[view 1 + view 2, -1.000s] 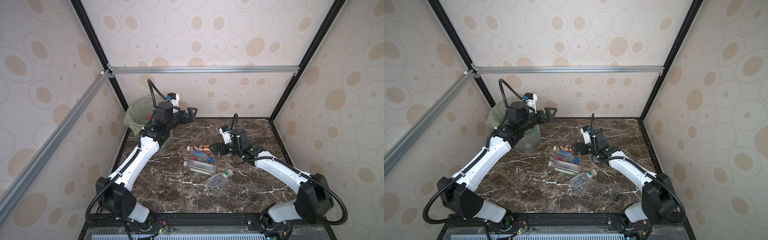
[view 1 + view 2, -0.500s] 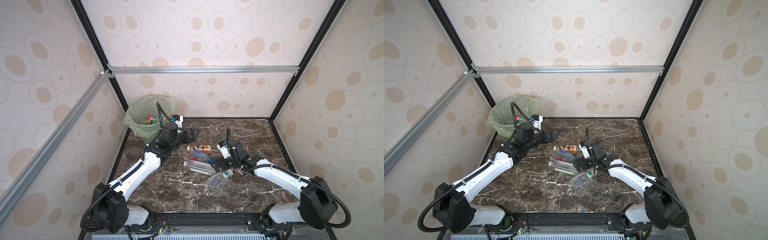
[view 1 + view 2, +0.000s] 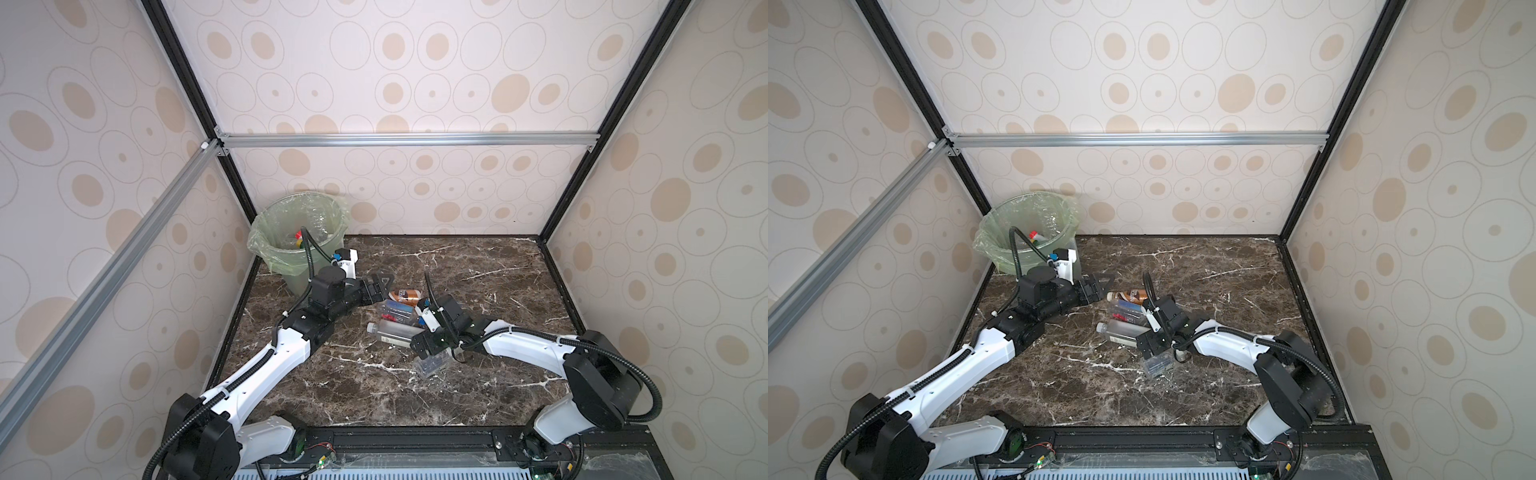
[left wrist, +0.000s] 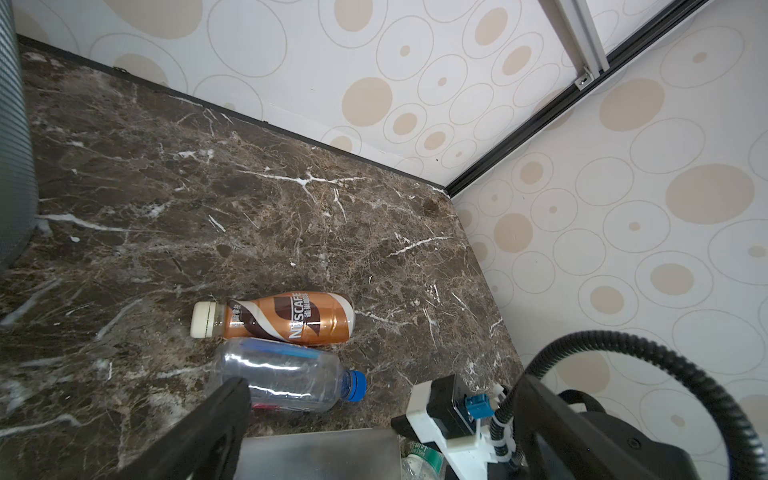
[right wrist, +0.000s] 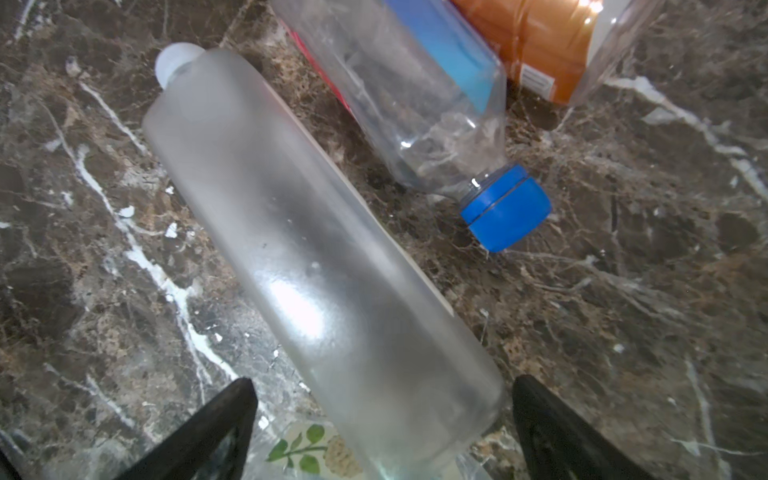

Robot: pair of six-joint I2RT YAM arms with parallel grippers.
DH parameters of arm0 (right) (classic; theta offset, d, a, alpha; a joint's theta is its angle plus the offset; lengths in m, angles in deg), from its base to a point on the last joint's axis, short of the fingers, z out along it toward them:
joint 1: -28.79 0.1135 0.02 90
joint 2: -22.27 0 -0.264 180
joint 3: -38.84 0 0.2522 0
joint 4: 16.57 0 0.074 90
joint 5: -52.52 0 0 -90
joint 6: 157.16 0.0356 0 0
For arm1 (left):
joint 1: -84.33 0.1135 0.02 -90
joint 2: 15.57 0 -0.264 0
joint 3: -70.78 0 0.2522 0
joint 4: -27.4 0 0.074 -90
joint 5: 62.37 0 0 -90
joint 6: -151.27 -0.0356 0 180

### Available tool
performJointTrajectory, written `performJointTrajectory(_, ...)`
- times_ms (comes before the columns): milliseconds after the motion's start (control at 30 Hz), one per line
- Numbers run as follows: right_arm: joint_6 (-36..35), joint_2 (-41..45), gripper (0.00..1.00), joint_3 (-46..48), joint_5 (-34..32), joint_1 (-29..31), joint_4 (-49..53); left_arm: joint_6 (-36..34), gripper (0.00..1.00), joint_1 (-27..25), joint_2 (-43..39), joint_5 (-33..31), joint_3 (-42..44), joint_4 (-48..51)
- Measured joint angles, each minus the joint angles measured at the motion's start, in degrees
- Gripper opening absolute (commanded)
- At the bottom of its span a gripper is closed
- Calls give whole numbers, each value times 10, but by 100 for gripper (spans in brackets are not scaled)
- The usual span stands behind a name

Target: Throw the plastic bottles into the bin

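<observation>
Bin [image 3: 266, 249]: back left corner of the bench [image 3: 478, 270], green bag folded over the rim; a red-capped bottle [image 3: 1037, 237] lies inside.
Left claw [image 3: 383, 286]: spread wide, empty, raised just right of the bin, tips toward the brown bottle [image 4: 291, 318].
Bottles: huddled mid-bench, all lying down. The brown bottle is farthest back, with the blue-capped bottle [image 4: 286, 378] against it. Then comes the frosted bottle [image 5: 307, 270].
Right claw [image 5: 382, 386]: spread wide, one finger on each side of the frosted bottle's base end, not clamped.
Crumpled bottle [image 3: 432, 366]: beneath the right claw, partly hidden.
</observation>
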Motion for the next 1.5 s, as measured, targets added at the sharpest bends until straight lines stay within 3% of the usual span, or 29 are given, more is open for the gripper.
performJointTrajectory(300, -7, -26, 94, -9, -18, 9, -12, 16, 99, 0, -34, 3, 70, -23)
performJointTrajectory(1033, -21, -84, 77, -48, -35, 48, -34, 23, 99, 0, -107, -9, 130, -29)
performJointTrajectory(1500, -31, -110, 55, -67, -23, 51, -48, 58, 99, 48, -125, 18, 175, -37)
